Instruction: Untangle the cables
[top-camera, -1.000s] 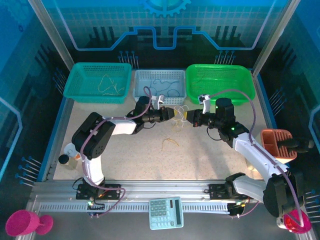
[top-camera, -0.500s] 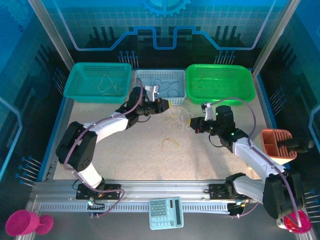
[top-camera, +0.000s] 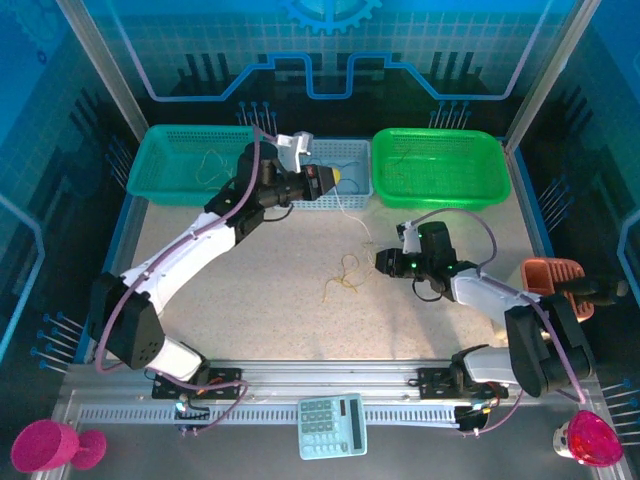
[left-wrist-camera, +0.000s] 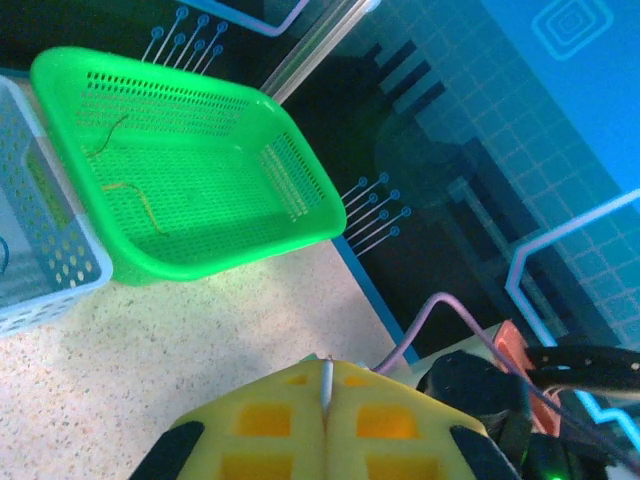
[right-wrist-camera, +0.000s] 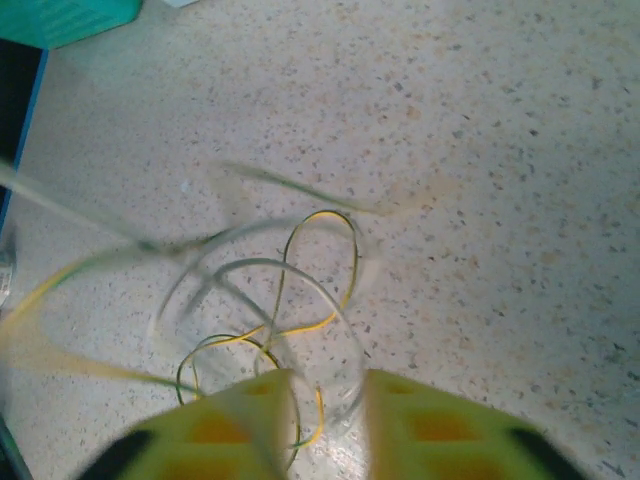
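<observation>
Partly done: wires (top-camera: 222, 168) lie in the teal basket (top-camera: 170, 192), blue basket (top-camera: 362, 185) and green basket (top-camera: 440, 195) along the worktop's (top-camera: 250, 300) far edge. The left gripper (top-camera: 338, 177) has its jaws pinched on a single cable (left-wrist-camera: 325, 375) above them. The right gripper (top-camera: 380, 262) has its jaws apart beside the tangled cables (top-camera: 343, 277) mid-worktop.

Cables (top-camera: 343, 275) on table (top-camera: 250, 300), before baskets (top-camera: 440, 195)

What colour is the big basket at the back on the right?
The basket is bright green. The left wrist view shows it best.

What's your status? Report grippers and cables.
Left gripper shut on one strand, raised by blue basket. Right gripper open, beside cables on table. Nothing in the way.
</observation>
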